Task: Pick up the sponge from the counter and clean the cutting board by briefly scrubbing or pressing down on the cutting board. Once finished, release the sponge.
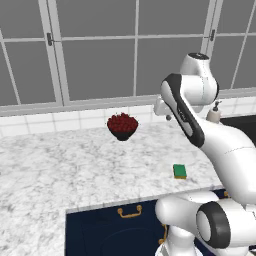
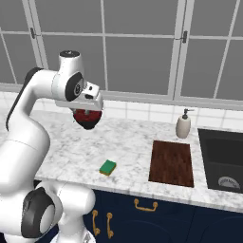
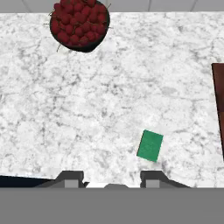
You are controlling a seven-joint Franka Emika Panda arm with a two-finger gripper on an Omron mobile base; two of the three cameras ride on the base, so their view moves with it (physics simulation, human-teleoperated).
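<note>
We see the gripper (image 3: 111,178) spread, high over the counter (image 3: 65,109). Sponge (image 3: 150,145) lies near the front edge, bare marble around; board (image 3: 218,105) right, bowl (image 3: 79,24) far.

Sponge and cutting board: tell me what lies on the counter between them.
Nothing. In the right base view, bare marbled counter separates the sponge from the cutting board. The hand view shows the same bare stretch.
</note>
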